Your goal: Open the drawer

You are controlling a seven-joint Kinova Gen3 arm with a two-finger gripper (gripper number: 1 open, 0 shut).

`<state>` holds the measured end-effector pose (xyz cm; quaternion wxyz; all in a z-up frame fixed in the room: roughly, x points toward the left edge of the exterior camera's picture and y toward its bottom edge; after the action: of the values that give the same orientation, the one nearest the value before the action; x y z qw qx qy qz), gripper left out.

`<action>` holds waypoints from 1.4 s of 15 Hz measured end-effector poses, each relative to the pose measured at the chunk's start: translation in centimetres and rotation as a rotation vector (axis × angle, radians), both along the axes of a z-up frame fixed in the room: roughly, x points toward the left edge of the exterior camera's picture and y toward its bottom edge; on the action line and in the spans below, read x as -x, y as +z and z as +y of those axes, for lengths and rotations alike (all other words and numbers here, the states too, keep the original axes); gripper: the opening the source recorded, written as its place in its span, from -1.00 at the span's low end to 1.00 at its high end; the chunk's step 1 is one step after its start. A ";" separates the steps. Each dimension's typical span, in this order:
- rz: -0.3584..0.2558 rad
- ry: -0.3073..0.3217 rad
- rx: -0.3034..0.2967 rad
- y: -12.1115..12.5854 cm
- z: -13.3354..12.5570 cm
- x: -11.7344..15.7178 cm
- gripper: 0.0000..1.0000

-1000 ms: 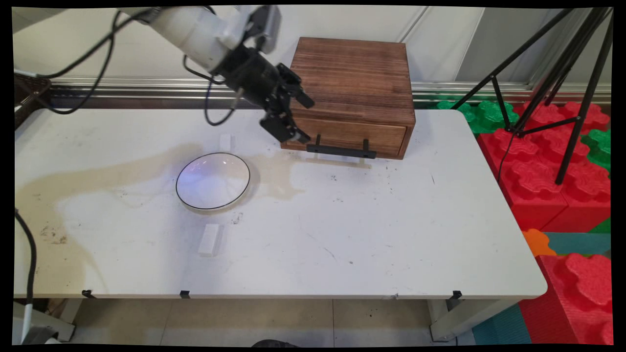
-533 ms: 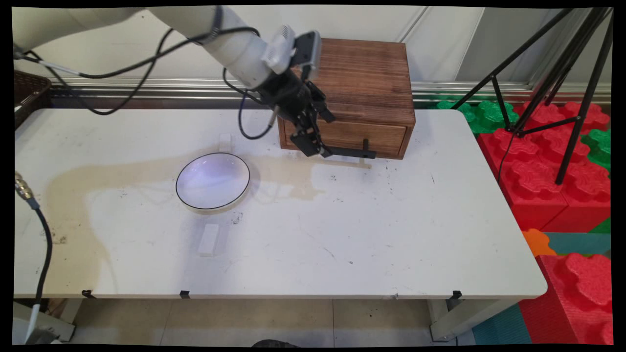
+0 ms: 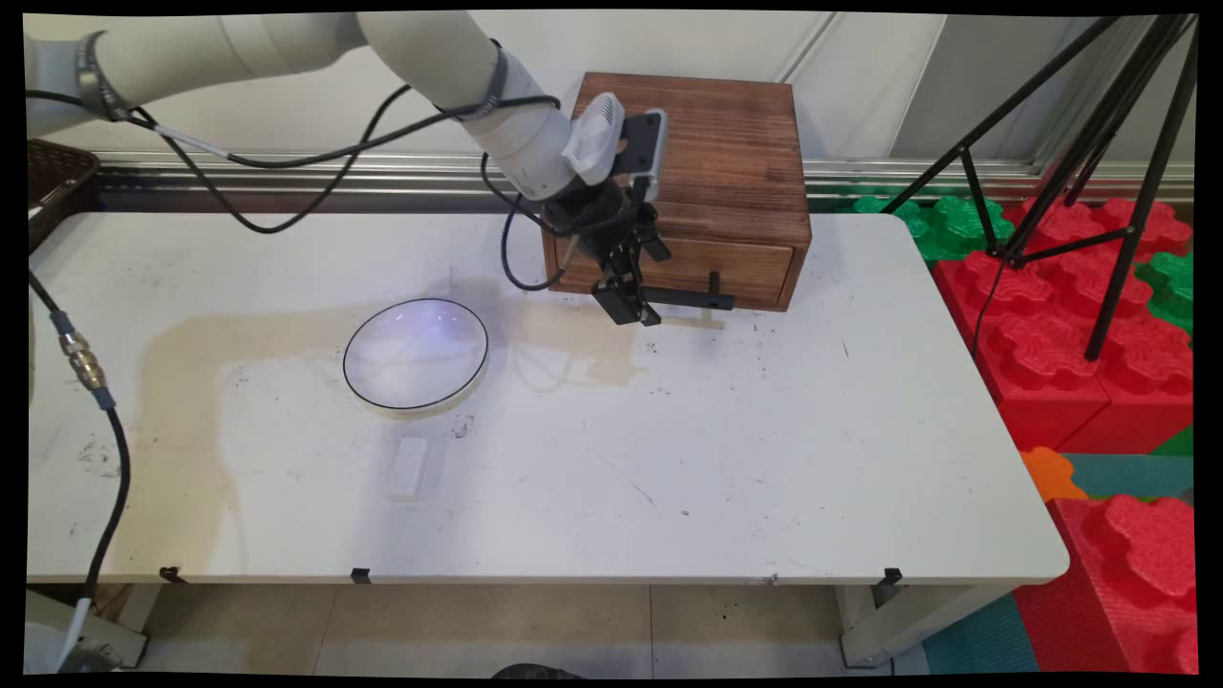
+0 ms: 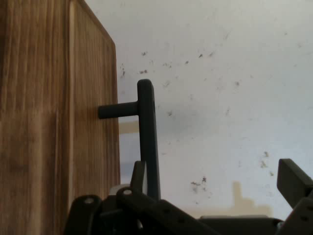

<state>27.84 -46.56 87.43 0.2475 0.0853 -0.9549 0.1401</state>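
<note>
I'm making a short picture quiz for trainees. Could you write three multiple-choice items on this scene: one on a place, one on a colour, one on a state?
1. Where is the gripper?
A. over the plate
B. at the wooden box's handle
C. at the table's near edge

2. What colour is the plate's rim?
A. black
B. red
C. green

3. How are the gripper's fingers?
A. shut on the plate
B. shut on nothing
C. open

Answers: 1 B, it hangs at the left end of the handle on the wooden box. 2 A, a thin black line rings the white plate. 3 C, the hand view shows the fingers apart with the handle bar between them.
</note>
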 end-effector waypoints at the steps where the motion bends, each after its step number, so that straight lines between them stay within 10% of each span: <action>1: -0.008 -0.003 0.000 -0.3 -0.3 0.1 1.00; 21: -0.119 -0.049 -0.010 -6.0 -3.8 1.0 1.00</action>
<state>26.85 -50.35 81.38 0.1930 0.0547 -0.9705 0.1339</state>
